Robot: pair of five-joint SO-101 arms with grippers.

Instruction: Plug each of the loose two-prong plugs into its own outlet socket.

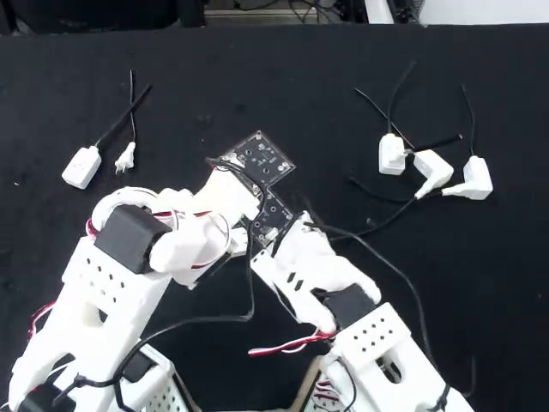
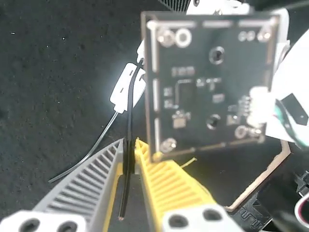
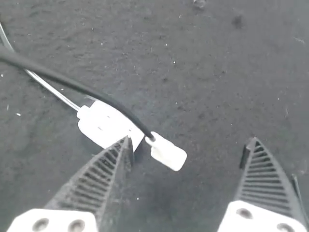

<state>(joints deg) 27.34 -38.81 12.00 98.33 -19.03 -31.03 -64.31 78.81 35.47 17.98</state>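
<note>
Clamps one cord (image 2: 130,111) in left tool (image 2: 130,143); spreads right tool (image 3: 189,141) above one plug (image 3: 166,153), one socket (image 3: 107,126); five other cord ends (image 1: 392,154) on counter (image 1: 257,77).

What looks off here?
The left gripper is shut on the black cable itself, not on a plug. The other arm's camera board hangs right in front of it, so the two arms look crowded together.

White printed arms (image 1: 111,283), black servos (image 1: 129,236), red-and-white wires (image 1: 279,347); left gripper (image 2: 130,145) ribbed grey and yellow, right gripper (image 3: 189,147) ribbed dark grey.
</note>
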